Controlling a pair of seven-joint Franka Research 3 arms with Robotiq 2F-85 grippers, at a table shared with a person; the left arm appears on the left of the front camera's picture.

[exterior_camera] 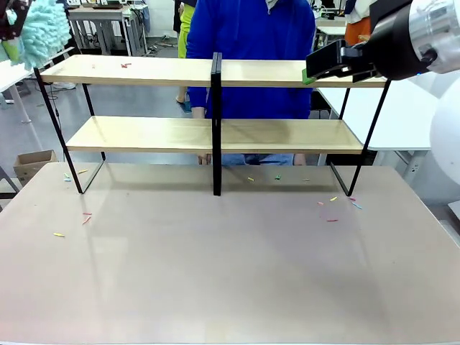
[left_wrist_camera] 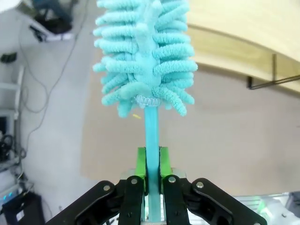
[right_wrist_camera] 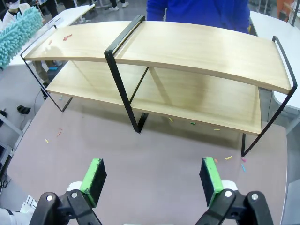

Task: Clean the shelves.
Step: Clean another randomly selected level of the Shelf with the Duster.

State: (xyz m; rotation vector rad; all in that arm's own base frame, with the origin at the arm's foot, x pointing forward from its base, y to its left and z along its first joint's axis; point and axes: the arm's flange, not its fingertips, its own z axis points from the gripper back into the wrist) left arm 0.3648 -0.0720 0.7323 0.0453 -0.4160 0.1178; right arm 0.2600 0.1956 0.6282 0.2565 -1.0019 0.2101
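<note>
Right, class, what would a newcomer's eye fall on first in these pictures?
A fluffy turquoise duster, gripped by its handle in the left gripper, hovers by the top left corner of the shelves. The shelves stand at the far side of the table, with a person in blue behind them. Coloured scraps dot the table and the top left board.

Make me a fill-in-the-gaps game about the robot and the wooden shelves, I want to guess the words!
1. The left gripper is shut on the fluffy turquoise duster's ____.
2. The right gripper's jaws stand ____.
3. The light wooden shelves on a black metal frame have ____ tiers.
4. A person behind them wears a ____ top.
Missing words: handle, open, two, blue.
</note>
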